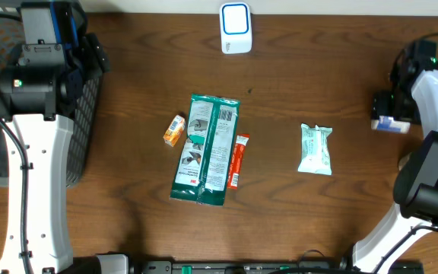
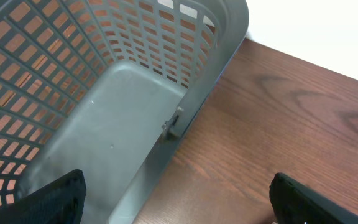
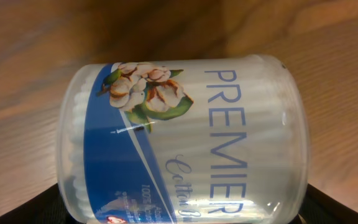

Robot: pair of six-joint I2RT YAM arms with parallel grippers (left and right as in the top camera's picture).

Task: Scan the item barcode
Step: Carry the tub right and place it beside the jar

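Nearest to the lens of the right wrist camera was the cotton swab tub, a clear round container that lay on its side across the view, full of white swabs. We read "PREMIER" in blue letters on it, beside a blue band with a picture of cotton flowers. The right gripper was gripping this tub, and its dark fingers showed at the two lower corners of that view. From overhead we saw the tub at the right side of the table, in that gripper. The white and blue scanner stood at the far edge, well apart from the tub. Toward the middle of the table lay a pale green packet, then a red sachet just beside a big green pack, and a small orange packet at the other side of that pack. The left gripper was wide open and held nothing, above the wall of the grey basket at the left side
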